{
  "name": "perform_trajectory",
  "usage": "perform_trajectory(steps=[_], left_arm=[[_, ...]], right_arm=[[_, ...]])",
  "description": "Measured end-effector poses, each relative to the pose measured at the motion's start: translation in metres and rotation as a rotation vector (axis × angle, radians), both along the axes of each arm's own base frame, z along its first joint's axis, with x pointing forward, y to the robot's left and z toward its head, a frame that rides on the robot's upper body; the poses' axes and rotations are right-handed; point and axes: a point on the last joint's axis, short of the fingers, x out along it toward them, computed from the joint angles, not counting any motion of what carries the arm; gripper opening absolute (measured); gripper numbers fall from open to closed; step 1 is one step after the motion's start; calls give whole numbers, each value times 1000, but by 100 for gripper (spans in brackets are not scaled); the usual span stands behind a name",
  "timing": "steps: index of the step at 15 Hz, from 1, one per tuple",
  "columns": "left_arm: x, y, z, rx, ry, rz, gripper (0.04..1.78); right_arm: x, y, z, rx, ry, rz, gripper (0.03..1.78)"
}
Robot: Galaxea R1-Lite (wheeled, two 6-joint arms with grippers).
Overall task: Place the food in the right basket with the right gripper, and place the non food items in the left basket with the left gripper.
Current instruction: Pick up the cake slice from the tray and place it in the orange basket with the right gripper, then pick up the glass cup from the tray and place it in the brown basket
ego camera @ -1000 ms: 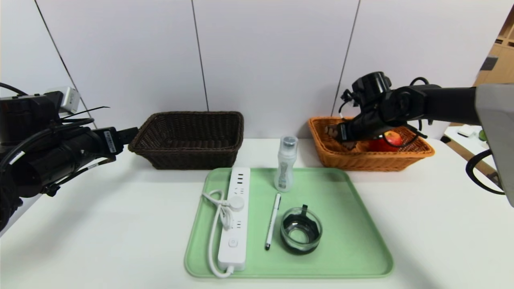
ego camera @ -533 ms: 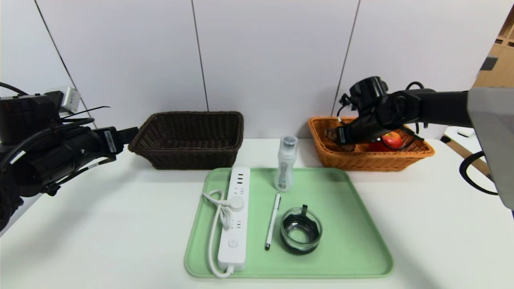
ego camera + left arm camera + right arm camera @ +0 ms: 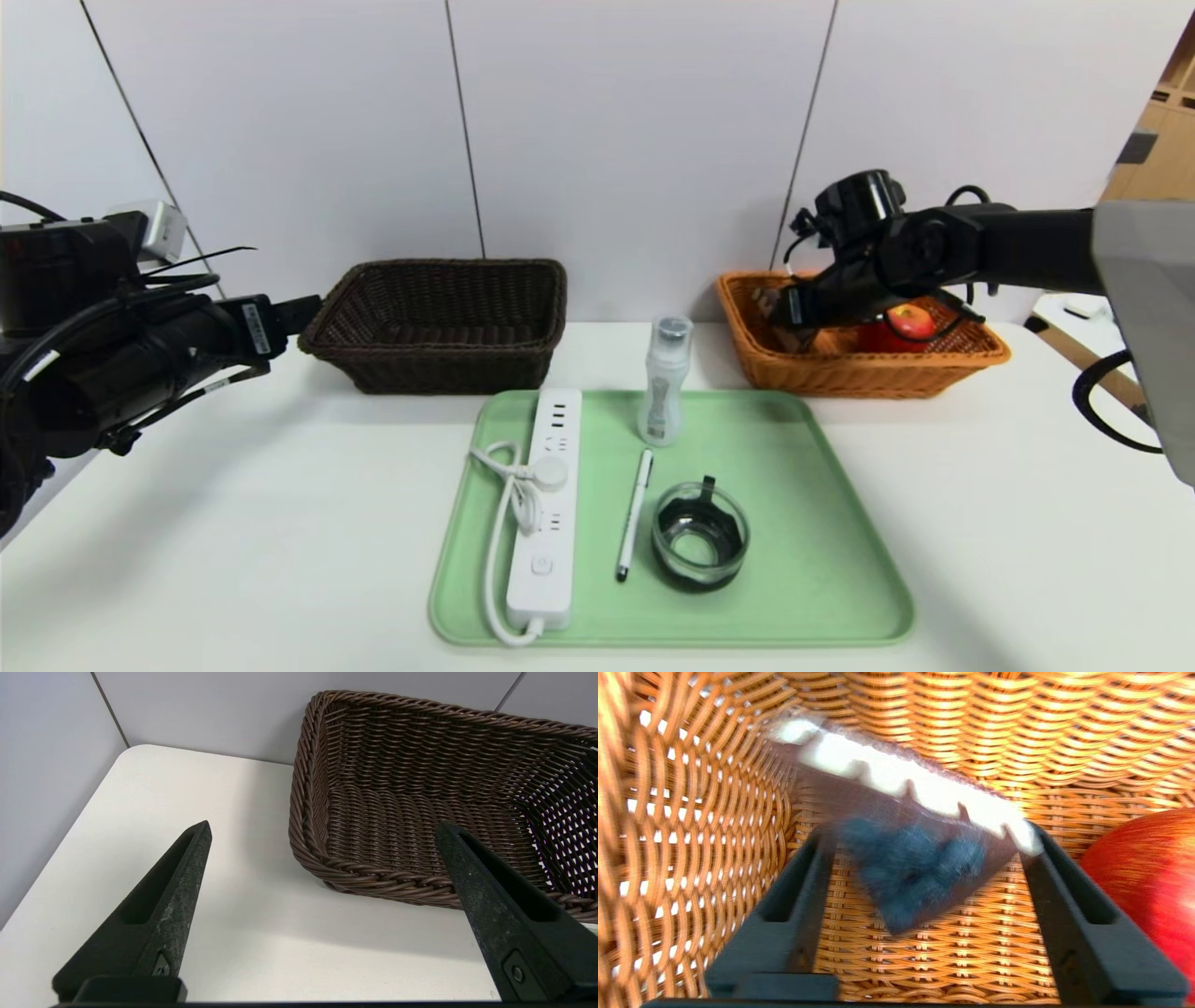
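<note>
White tabletop [image 3: 233, 523] against a grey panelled wall, green tray [image 3: 840, 560] as landmark. On the tray: one white power strip [image 3: 546, 504], one pen [image 3: 635, 513], one clear bottle [image 3: 664, 378], one glass dish [image 3: 700, 537]. Two baskets behind the tray: dark brown basket [image 3: 448, 322] back-left, orange basket [image 3: 971, 359] back-right. Orange basket holds one apple [image 3: 913, 320] and one cake wedge [image 3: 906, 830]. Right gripper [image 3: 924, 891] is inside the orange basket, fingers apart, cake between them, not pinched. Left gripper [image 3: 322, 830] is left of the brown basket, spread wide, holding nothing.
</note>
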Motion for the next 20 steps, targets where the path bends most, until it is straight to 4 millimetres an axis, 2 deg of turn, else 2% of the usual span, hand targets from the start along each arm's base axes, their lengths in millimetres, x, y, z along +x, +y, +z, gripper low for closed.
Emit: perform_trajectory(steps=[3, 6, 8, 10, 12, 14, 18, 20], left_arm=[[1, 0, 2, 4, -7, -1, 169], [1, 0, 2, 4, -8, -2, 169], [1, 0, 3, 2, -12, -2, 169], [0, 0, 3, -1, -14, -2, 169], [0, 0, 3, -4, -13, -1, 169], [-1, 0, 3, -4, -13, -1, 169], [-2, 0, 4, -3, -15, -3, 169], [-3, 0, 3, -4, -11, -3, 169]], right_arm=[[-7, -2, 10, -25, -13, -28, 145], [-23, -5, 28, -30, -32, -41, 153], [-43, -7, 46, -18, -56, -44, 157], [-71, -6, 68, 22, -93, -56, 161], [-100, -2, 77, 73, -139, -56, 163], [-126, 3, 68, 99, -209, -23, 165], [-187, 14, 28, 165, -352, 120, 167], [-221, 11, 5, 237, -408, 224, 168]])
